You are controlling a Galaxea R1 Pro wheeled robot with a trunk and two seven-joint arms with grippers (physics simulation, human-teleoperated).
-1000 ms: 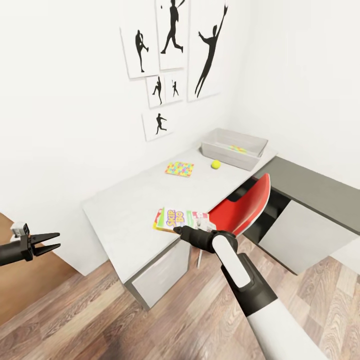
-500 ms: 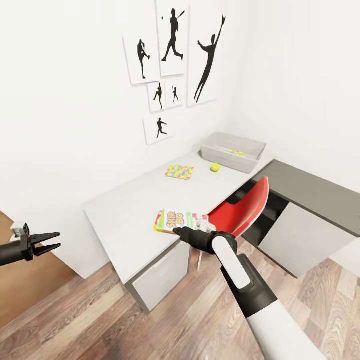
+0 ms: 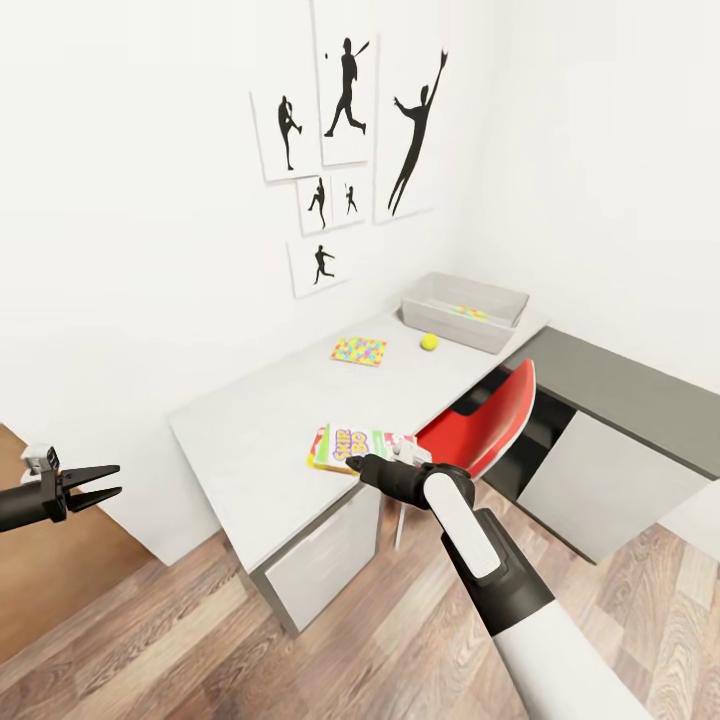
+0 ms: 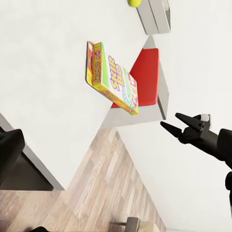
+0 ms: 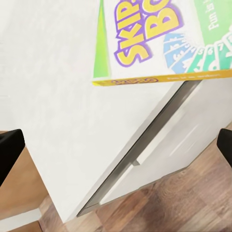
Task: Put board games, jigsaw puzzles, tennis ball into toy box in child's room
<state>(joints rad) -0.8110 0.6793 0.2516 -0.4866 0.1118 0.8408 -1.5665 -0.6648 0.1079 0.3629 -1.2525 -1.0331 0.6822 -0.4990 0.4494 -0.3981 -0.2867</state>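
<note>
Red chair [image 3: 487, 425] flanks Skip-Bo box [image 3: 355, 447]; right claw [image 3: 366, 468] (seemingly spread) hovers beside.

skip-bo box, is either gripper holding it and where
Nothing is held. The right gripper is open just short of the Skip-Bo box at the table's front edge; the left gripper is open, empty.

1. Walls [image 3: 130, 250]: plain white, evenly lit, meeting in a corner.
2. Wall pictures [image 3: 345, 80]: black sports silhouettes on white panels.
3. Floor [image 3: 200, 650]: wood planks.
4. Chair [image 3: 490, 425]: red.
5. Lower unit [image 3: 620, 385]: dark grey top, white panel beneath.
</note>
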